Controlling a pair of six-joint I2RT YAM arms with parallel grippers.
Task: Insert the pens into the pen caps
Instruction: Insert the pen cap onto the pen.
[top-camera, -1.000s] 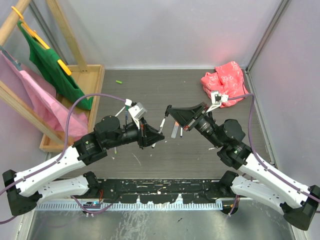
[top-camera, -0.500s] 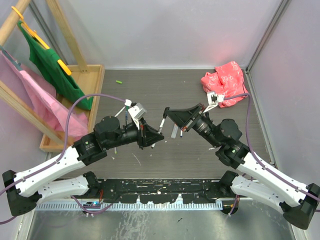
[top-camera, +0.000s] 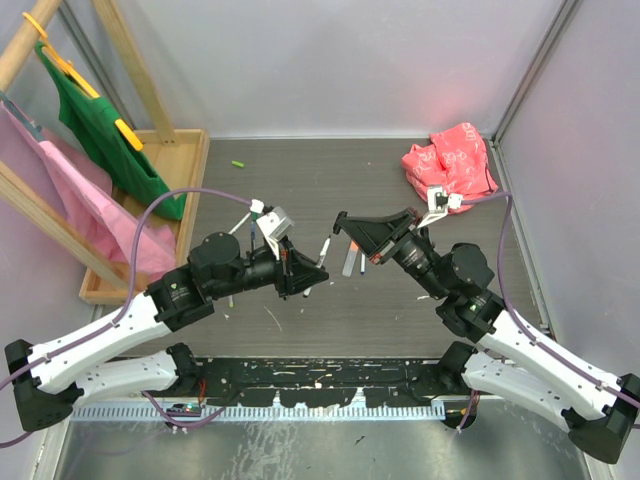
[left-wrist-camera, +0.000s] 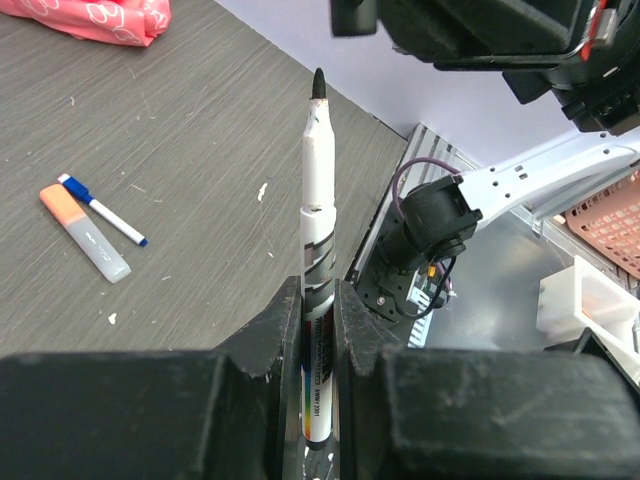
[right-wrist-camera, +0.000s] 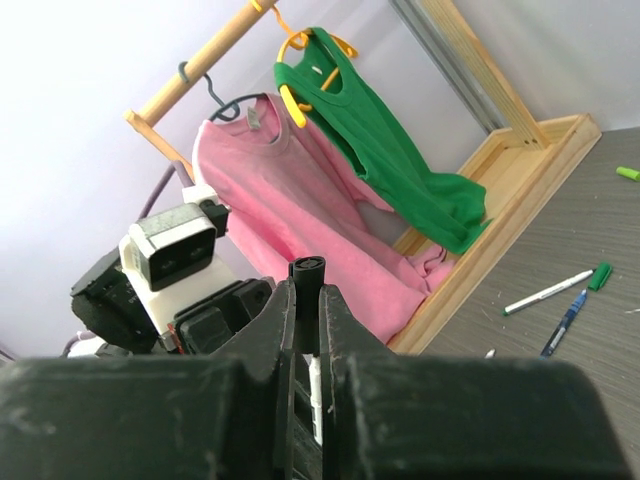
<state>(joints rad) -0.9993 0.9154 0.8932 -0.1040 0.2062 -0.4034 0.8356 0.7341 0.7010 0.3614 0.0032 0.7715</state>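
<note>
One wrist view shows pen (left-wrist-camera: 318, 240), other cap (right-wrist-camera: 307, 270).

I see a crumpled pink bag (top-camera: 450, 160) far right; a green shirt (top-camera: 100, 125) and a pink shirt (top-camera: 90, 210) hang on the wooden rack (top-camera: 135, 65) at left

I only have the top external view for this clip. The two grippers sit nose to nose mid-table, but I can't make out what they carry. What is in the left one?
Observer: The left wrist view shows the left gripper clamped on a white-barrelled marker pen, which stands upright with its black nib bare.
Operator: And the right one?
Observer: The right wrist view shows the right gripper pinching a small black plastic cap between its fingers.
Operator: Has the nib entered the cap?
Observer: No. In the left wrist view the nib stops short of the right gripper, with a gap showing between them.
</note>
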